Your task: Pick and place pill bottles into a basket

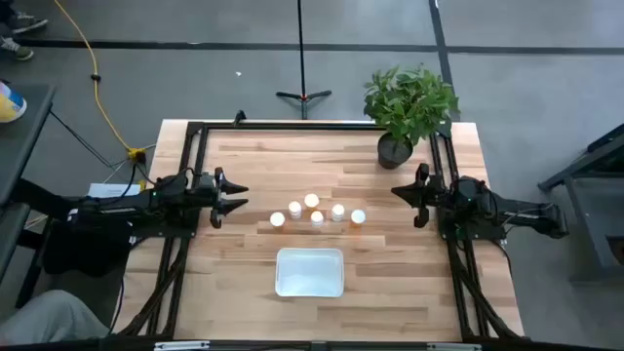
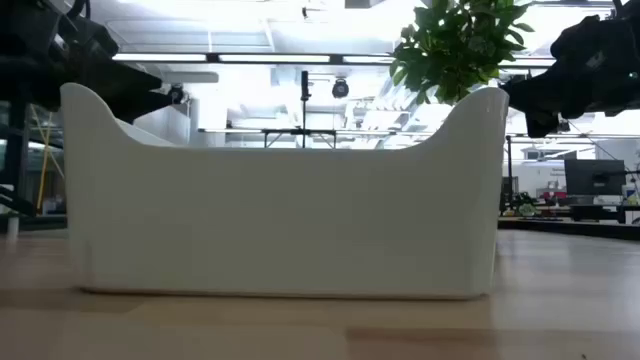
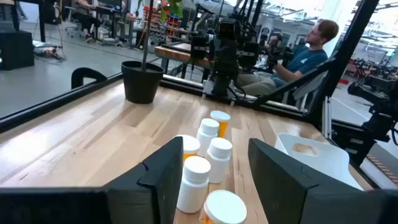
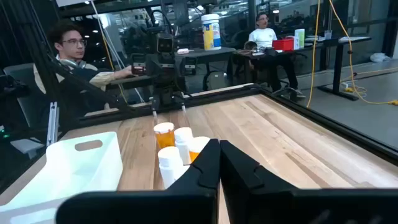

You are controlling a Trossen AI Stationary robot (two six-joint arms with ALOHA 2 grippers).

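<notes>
**Q:** Where were the pill bottles (image 1: 316,214) located relative to each hand?

**A:** Six bottles were found standing upright in a loose cluster at mid-worktop (image 1: 244,263), between the two arms. Each long axis was vertical, white cap uppermost. The left hand (image 1: 237,196) was positioned at the left side of the worktop, pointed inward at the cluster. Its fingers (image 3: 165,180) were seen spread apart, with nothing held. In the left wrist view the nearest bottle (image 3: 194,183) was framed in the gap between them.

**Q:** And the right hand?

**A:** The right hand (image 1: 400,192) was stationed at the right side, also pointed inward. Its fingers (image 4: 205,163) were seen brought together, empty. The rightmost bottle (image 1: 358,218) lay nearest to it.

**Q:** Which arm was judged nearer?

**A:** The two stood at comparable distances from the cluster. The left hand was judged better prepared, since it was already spread and aligned on a bottle (image 1: 278,219).

**Q:** Where was the basket (image 1: 309,272)?

**A:** It was set just in front of the cluster, toward the worktop's near edge, about centred between the arms. No bottles were seen inside it. A potted plant (image 1: 405,109) was noted at the far right corner, well clear of the path.
</notes>
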